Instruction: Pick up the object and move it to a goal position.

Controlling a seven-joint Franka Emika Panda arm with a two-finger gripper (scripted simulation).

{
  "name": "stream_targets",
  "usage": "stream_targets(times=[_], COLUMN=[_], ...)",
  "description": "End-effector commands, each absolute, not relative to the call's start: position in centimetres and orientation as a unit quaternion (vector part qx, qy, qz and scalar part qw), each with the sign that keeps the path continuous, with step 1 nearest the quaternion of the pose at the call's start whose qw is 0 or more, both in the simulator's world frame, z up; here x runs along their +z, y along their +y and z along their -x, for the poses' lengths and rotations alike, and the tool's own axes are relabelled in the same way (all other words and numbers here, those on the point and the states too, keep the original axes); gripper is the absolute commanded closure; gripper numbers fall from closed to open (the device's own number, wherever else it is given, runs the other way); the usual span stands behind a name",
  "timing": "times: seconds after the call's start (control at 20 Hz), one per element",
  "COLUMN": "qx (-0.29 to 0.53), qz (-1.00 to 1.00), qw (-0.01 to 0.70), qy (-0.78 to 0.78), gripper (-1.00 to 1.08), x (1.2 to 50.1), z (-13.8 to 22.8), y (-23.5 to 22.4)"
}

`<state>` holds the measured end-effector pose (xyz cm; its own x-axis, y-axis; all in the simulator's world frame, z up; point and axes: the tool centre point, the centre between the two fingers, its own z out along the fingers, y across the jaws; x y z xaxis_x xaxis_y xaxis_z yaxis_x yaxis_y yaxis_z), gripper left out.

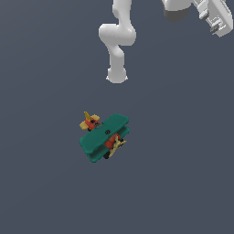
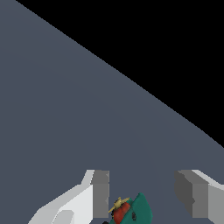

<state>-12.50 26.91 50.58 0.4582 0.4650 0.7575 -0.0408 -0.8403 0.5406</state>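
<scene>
The object, a small toy biplane [image 1: 105, 137] with teal-green wings, a red body and a yellow propeller and tail, rests on the grey floor in the middle of the exterior view. In the wrist view the biplane [image 2: 130, 211] shows only partly at the frame's edge, far beyond my fingers. My gripper [image 2: 142, 192] stands open with nothing between its two grey pads [image 2: 101, 192]. In the exterior view only the arm's white links [image 1: 117, 41] and part of the hand [image 1: 215, 16] show at the upper right, high above and away from the plane; the fingertips are in that frame.
A flat grey floor [image 1: 45, 183] stretches all around the plane. The arm's base [image 1: 116, 75] stands behind the plane. In the wrist view the floor ends at a black void [image 2: 175, 43].
</scene>
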Motion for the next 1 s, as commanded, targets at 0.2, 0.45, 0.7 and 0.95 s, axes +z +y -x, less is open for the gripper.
stream_targets(times=[0.2, 0.45, 0.7, 0.95], qx=[0.512, 0.513, 0.511, 0.505], qz=[-0.796, -0.781, -0.768, -0.755], qw=[0.288, 0.317, 0.346, 0.375], qy=[0.147, 0.16, 0.173, 0.187], gripper=[-0.2, -0.2, -0.2, -0.2], x=[47.3, 44.4, 41.1, 37.7], z=[11.8, 11.1, 10.2, 9.3], y=[27.7, 27.8, 27.4, 26.3])
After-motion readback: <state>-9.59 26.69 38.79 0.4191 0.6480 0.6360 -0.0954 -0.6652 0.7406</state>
